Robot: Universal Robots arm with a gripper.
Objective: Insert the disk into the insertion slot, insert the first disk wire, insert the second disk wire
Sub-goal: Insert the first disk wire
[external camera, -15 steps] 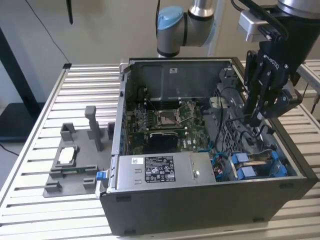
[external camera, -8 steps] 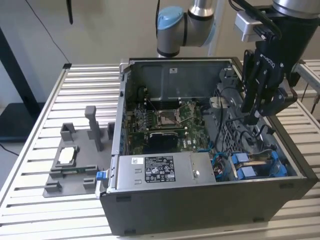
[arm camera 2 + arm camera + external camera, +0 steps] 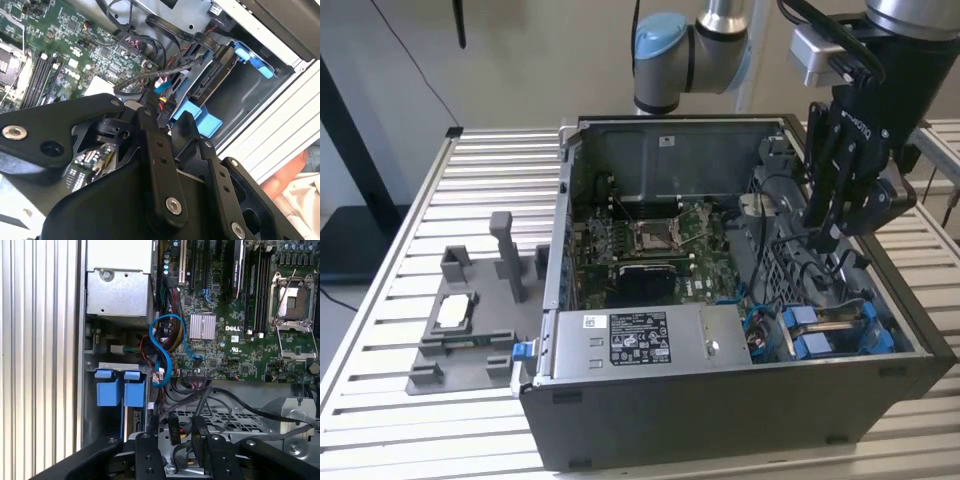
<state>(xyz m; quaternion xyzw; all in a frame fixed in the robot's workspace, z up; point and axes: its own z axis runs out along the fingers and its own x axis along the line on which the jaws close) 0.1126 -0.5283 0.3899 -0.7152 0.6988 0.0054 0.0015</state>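
The disk (image 3: 835, 328) appears seated on edge in its blue carrier (image 3: 134, 390) within the drive bay, at the corner of the computer case (image 3: 740, 400) toward the exterior view's lower right. The gripper (image 3: 828, 238) is positioned over the cabling just beside that bay; whether the jaws are open or closed cannot be determined. The disk is judged rigid, fairly heavy and shock-sensitive, and is best held by the carrier's edges. The blue cable (image 3: 165, 340), judged limp, is best taken at its plug
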